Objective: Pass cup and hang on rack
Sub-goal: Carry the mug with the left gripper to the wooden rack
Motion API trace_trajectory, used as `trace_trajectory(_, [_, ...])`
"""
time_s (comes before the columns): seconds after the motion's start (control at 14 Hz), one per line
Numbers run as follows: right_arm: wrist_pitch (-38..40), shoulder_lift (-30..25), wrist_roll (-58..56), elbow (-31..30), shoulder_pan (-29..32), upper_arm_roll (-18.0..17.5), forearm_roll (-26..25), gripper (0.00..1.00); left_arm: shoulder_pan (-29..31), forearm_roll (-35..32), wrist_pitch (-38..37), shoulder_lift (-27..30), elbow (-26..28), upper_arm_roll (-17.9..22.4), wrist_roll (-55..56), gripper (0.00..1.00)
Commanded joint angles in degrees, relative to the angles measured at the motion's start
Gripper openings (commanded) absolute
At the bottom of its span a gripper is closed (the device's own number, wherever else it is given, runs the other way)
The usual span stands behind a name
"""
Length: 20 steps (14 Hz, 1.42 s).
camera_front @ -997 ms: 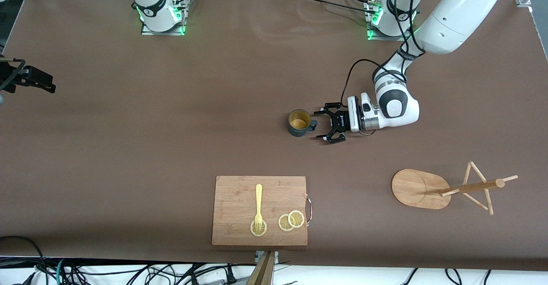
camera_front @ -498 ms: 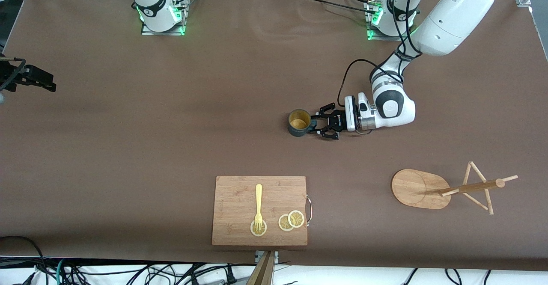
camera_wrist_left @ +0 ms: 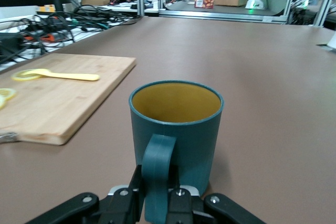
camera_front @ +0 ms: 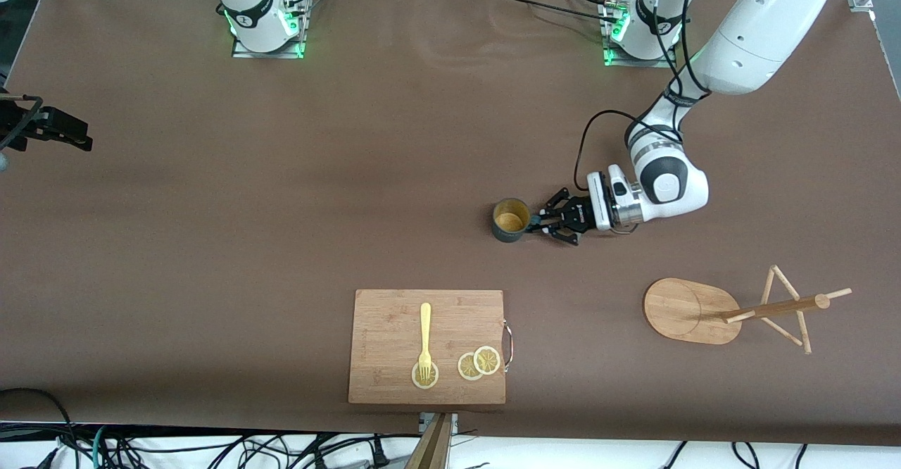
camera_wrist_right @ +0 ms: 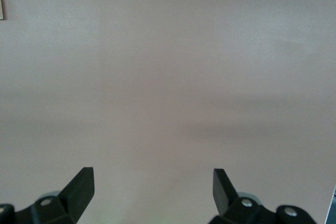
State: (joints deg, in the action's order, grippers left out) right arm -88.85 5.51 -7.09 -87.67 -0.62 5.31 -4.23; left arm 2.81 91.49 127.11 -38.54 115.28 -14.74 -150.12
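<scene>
Nearest the front camera, a wooden cutting board [camera_front: 427, 346] lies close to the table's [camera_front: 211, 244] near edge, about midway along it, carrying a yellow fork [camera_front: 425, 341] and lemon slices [camera_front: 479, 362]; a strip of bare brown surface separates it from the edge. Toward the left arm's end, the rack [camera_front: 732, 310] stands upright, its oval base [camera_front: 686, 310] and pegs well clear of the table's edges. Farther up, near the table's middle, the cup [camera_front: 510, 220] stands upright with open surface on all sides. The left gripper [camera_front: 543, 224] is clamped on the cup's handle [camera_wrist_left: 157, 174], fingers pressed against it. The right gripper [camera_wrist_right: 152, 184] hangs with its fingers spread wide above bare table at the right arm's end, waiting, close to that end's edge. No readable writing or labels show on any item.
</scene>
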Motion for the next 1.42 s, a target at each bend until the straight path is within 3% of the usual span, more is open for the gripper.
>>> trace_trajectory(0.0, [0.43,-0.59,-0.55,0.31,0.53,-1.44,-0.25,1.00,0.70,0.01,0.06,5.30,3.36,0.68,-0.97,0.00])
trace_trajectory(0.21, [0.70,-0.59,-0.55,0.31,0.53,-1.53,-0.25,1.00,3.33,-8.92,0.77,13.82,8.10,2.95,10.85,0.00])
trace_trajectory(0.5, [0.79,-0.59,-0.55,0.31,0.53,-1.62,-0.25,1.00,10.36,-23.24,0.06,21.04,8.56,4.37,35.80,0.00])
trace_trajectory(0.71, [1.05,-0.59,-0.55,0.31,0.53,-2.23,-0.17,1.00,10.72,-31.88,-8.77,24.47,7.94,10.23,51.20,0.00])
trace_trajectory(0.93, [1.05,-0.59,-0.03,0.31,0.53,-2.32,-0.25,1.00,11.42,-31.64,-18.35,23.78,5.67,16.48,57.47,0.00])
trace_trajectory(1.07, [1.14,-0.59,-0.11,0.31,0.53,-2.23,-0.17,1.00,15.63,-31.20,-27.05,19.84,0.93,16.59,60.19,0.00])
trace_trajectory(1.35, [1.14,-0.59,-0.72,0.31,0.53,-2.32,-0.25,1.00,20.38,-28.14,-36.13,17.81,-2.95,16.59,65.90,0.00])
